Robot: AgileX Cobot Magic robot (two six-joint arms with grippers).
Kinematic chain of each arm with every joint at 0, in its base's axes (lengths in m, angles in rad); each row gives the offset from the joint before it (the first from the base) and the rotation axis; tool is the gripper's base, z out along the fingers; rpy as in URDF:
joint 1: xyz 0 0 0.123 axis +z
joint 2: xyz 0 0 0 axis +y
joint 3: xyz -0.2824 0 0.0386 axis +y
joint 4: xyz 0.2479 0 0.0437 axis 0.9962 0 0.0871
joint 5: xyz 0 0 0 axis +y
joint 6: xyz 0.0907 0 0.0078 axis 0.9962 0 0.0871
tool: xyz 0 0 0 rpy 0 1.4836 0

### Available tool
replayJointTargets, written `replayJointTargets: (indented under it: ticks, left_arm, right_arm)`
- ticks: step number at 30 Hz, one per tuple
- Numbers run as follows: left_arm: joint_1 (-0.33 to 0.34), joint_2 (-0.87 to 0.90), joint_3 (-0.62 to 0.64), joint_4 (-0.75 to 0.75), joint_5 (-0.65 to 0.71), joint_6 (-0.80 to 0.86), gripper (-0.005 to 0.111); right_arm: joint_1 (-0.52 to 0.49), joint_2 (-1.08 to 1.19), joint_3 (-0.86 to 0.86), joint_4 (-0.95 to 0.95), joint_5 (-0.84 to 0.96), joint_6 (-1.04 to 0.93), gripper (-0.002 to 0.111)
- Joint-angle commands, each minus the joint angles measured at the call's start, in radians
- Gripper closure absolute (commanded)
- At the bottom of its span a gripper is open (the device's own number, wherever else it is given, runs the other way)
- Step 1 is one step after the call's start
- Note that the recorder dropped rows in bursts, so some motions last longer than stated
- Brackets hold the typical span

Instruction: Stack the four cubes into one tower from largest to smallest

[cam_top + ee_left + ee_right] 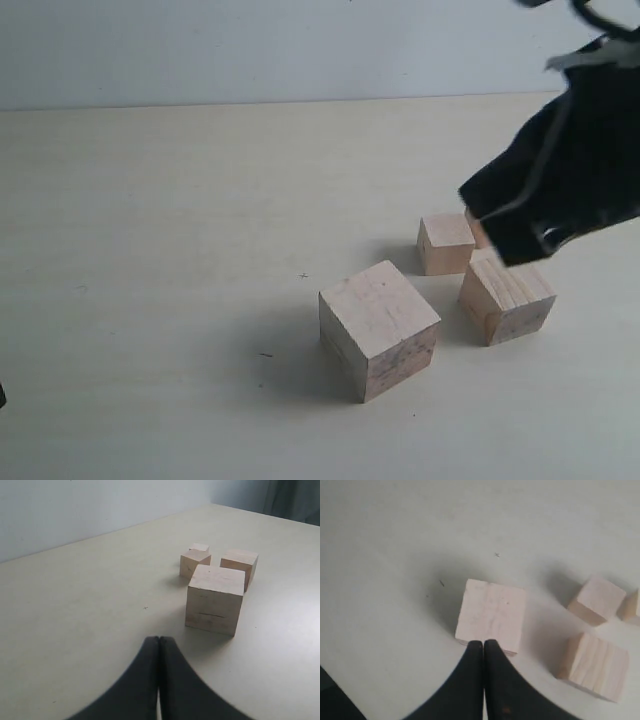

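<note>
Left end effector (159, 642) is pinched together, holding nothing. Nothing stacked yet: biggest cube (379, 328) sits mid-bench (150, 250), small cube (446, 243) further right, second-biggest cube (506, 296) beside it, tiniest cube (199, 547) just behind those. Right end effector (483, 644) hovers above them, fingers pressed together, empty too.

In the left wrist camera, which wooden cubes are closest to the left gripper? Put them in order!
1. The biggest cube, just ahead of the shut left gripper.
2. The second-biggest cube and the third cube, side by side behind the biggest one: too close to call.
3. The smallest cube, at the very back, behind the third cube.
</note>
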Motion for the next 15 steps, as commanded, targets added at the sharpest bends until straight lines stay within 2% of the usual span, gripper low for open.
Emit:
replayJointTargets:
  ticks: [1,5,11,15]
  left_arm:
    - [0.001,-0.007,0.003,-0.003,-0.001,-0.001,0.107]
    - [0.001,-0.007,0.003,-0.003,-0.001,-0.001,0.107]
    - [0.001,-0.007,0.003,-0.003,-0.001,0.001,0.107]
    - [0.001,-0.007,0.003,-0.003,-0.001,0.001,0.107]
  right_arm:
    - [0.143,0.065,-0.004,-0.043,-0.063,-0.010,0.108]
    - [0.156,0.099,-0.004,-0.039,-0.092,0.051,0.108]
    - [0.156,0.169,-0.005,-0.170,-0.097,0.365,0.108]
    - [0.156,0.235,-0.005,-0.173,-0.062,0.387,0.095]
